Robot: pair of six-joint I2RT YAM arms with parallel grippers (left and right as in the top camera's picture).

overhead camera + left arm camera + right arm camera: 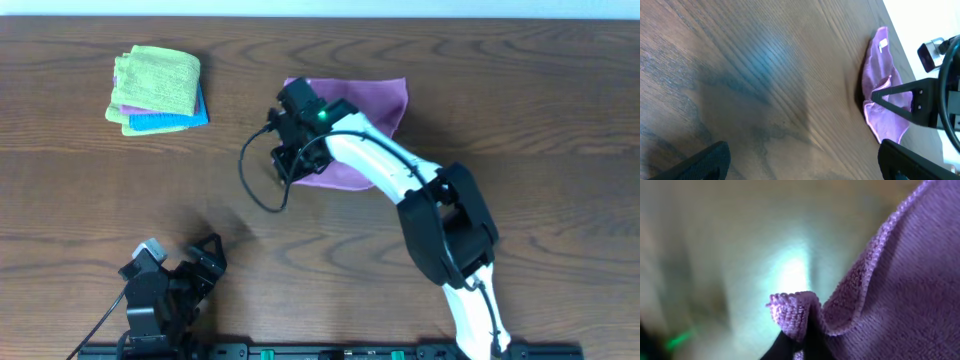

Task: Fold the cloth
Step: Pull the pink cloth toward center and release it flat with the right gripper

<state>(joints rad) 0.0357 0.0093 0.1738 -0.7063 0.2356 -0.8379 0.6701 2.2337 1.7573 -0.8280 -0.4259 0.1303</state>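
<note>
- Overhead: the cloth (375, 100) lies on the counter (520, 80) near the middle of its far half, partly covered by the right arm. The right pincer (284, 170) is down at the cloth's near-left edge. The left pincer (205, 262) is parked at the near edge, well apart from the cloth. Count: one purple cloth, two arms, and one pile at the far left showing a lime-green folded cloth (160, 78) on a pink and a blue folded cloth (170, 122).
- Left wrist: the left pincer's jaws are spread wide and released, with only bare counter between them. Far off, the cloth rises to a peak at the right pincer's tip. One white tag (883, 45) shows at the cloth's far corner.
- Right wrist: one bunched hem (790, 301) wraps a dark fingertip (790, 347), so the right pincer looks clenched on the cloth's edge.
- Doing the step well, as I judge it: carry the pinched edge low across to the opposite edge and line up the hems. Let go only once the layer lies flat, so that it does not spring back.
</note>
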